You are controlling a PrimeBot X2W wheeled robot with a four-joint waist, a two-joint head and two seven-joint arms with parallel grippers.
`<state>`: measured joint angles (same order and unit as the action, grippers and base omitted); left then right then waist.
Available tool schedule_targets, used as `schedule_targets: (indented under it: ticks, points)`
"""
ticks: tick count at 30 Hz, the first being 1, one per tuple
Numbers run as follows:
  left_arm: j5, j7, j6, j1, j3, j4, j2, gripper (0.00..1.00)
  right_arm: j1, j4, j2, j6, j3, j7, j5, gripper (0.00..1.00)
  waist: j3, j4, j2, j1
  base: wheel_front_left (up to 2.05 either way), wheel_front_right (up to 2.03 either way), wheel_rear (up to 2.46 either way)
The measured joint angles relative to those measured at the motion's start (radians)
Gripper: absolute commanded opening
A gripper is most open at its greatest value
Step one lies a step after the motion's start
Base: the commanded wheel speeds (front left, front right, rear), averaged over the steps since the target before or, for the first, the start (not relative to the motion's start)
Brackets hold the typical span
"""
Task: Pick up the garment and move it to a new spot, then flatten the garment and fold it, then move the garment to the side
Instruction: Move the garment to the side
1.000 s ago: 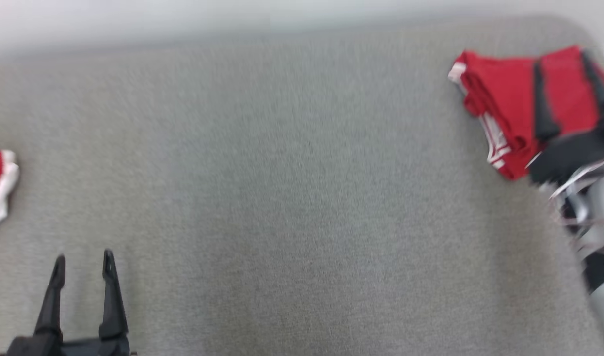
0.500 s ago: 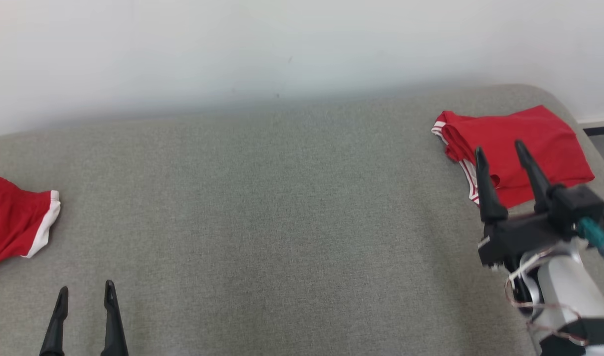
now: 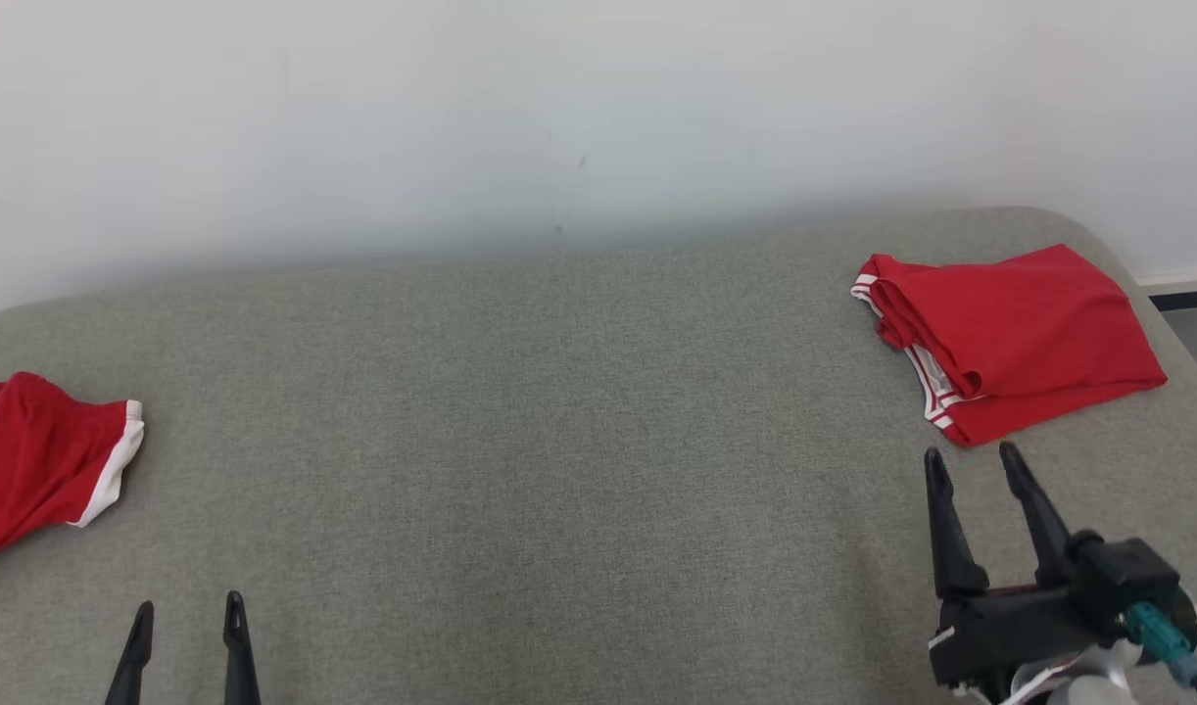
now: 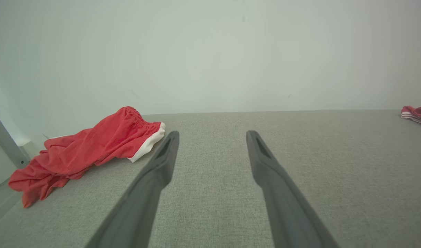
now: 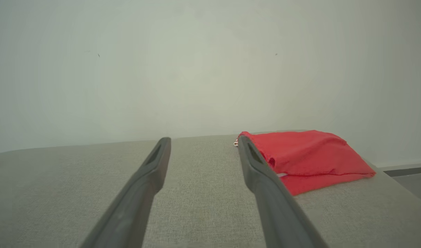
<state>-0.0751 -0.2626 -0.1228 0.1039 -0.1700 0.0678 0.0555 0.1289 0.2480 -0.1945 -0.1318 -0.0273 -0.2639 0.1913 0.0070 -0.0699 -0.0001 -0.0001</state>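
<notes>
A red garment [image 3: 1020, 333] with white trim lies folded on the grey padded surface [image 3: 559, 441] at the far right; it also appears in the right wrist view as the folded garment [image 5: 310, 158]. My right gripper [image 3: 971, 453] stands open just short of its near edge, apart from it, with nothing between the fingers [image 5: 204, 139]. A second red garment [image 3: 40, 460], crumpled and with a white hem, lies at the left edge [image 4: 90, 148]. My left gripper [image 3: 188, 605] is open and empty at the lower left, to the right of that crumpled cloth [image 4: 213, 134].
A plain pale wall [image 3: 559, 117] runs behind the padded surface. The surface's right end is rounded, with a dark floor strip [image 3: 1186, 299] beyond it. A grey metal post [image 4: 3, 141] stands past the left edge.
The head camera has tilted up, showing more wall. My right gripper has drawn back off the folded garment toward the near edge, staying open. The left gripper stays open.
</notes>
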Motion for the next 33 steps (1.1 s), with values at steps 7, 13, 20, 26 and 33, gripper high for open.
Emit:
schedule_targets:
  ticks: [7,13,20,26,33]
  points:
    - [0.012,0.0,-0.002,0.003,0.038,0.025,0.03,1.0,-0.1,-0.049,0.056,0.0,-0.034,0.0,-0.011,1.0,-0.007,0.013,0.0,0.0,0.0,0.0,0.0]
    - [0.006,0.0,-0.002,0.003,0.049,0.042,0.043,1.0,-0.152,-0.059,0.084,0.0,-0.045,0.0,-0.02,1.0,-0.013,0.019,0.0001,0.0,0.0,0.0,0.0]
    - [0.005,0.0,-0.002,0.001,0.046,0.071,0.043,1.0,-0.166,-0.045,0.106,0.0,-0.042,0.0,-0.026,1.0,-0.019,0.025,0.0001,0.0,0.0,0.0,0.0]
    - [0.009,0.0,-0.002,-0.001,0.05,0.092,0.04,1.0,-0.168,-0.036,0.114,0.0,-0.042,0.0,-0.029,1.0,-0.025,0.028,0.0001,0.0,0.0,0.0,0.0]
    - [0.009,0.0,-0.001,-0.006,0.046,0.103,0.04,1.0,-0.168,-0.024,0.12,0.0,-0.042,0.0,-0.032,1.0,-0.032,0.029,0.0001,0.0,0.0,0.0,0.0]
